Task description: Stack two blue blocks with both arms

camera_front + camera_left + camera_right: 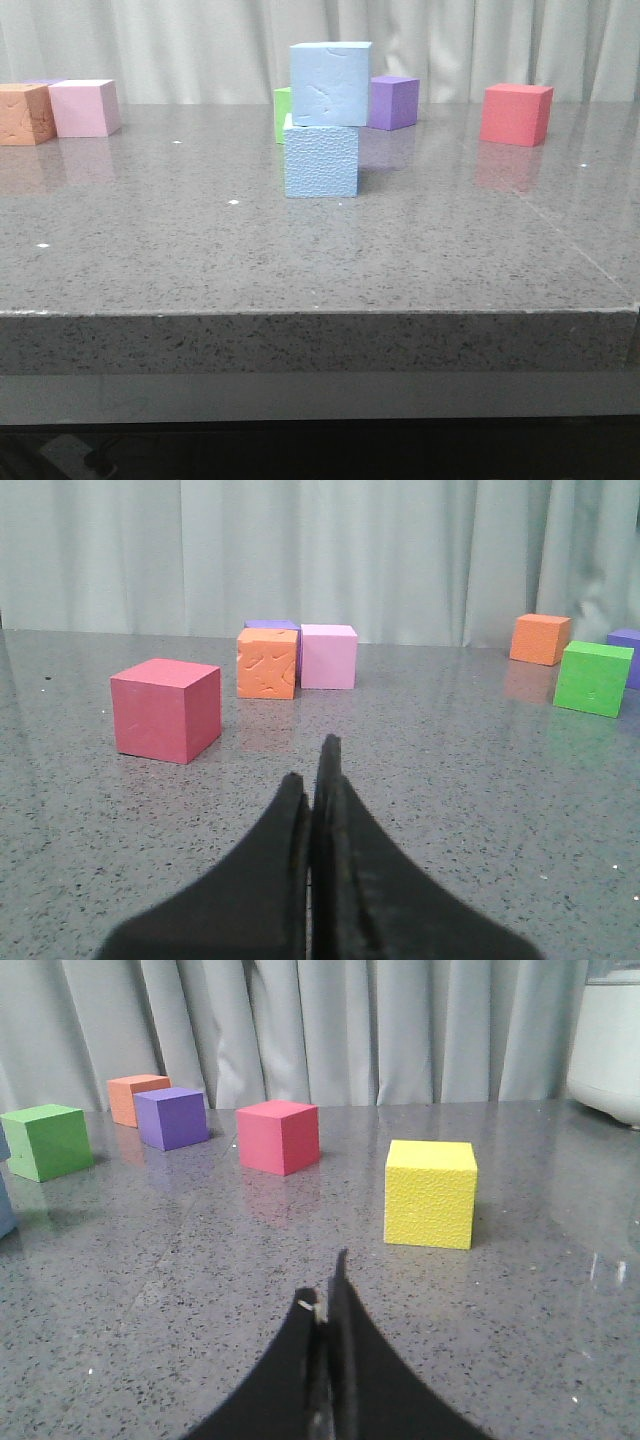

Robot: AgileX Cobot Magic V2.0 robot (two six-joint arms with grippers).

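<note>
Progress: we judged the stack done. In the front view the upper blue block [330,84] sat on the lower blue block [321,161], nothing touching either.
Stack place: the pair stood mid-surface [300,260], in front of the other cubes, well clear of the near edge.
Fit: the upper block sat slightly off to one side of the lower one, its edge overhanging a little; we saw no tilt.
Left gripper [315,780]: clenched, fingers pressed together with no gap, grasping nothing, low over the surface in its own wrist view.
Right gripper [325,1295]: likewise clenched and empty, fingers meeting along one seam.
Arms: neither appeared in the front view, so we took both to be drawn back from the stack.
What was left: as far as we could tell, nothing but keeping clear of the stack.
Beyond the stack: a green cube [281,113] and a purple cube [394,102] stood just behind it; a red cube [516,114] stood off to the right, and pink [85,107] and orange [24,114] cubes to the far left.
Right wrist view: a yellow cube [431,1193] lay nearest that gripper, apart from it.
</note>
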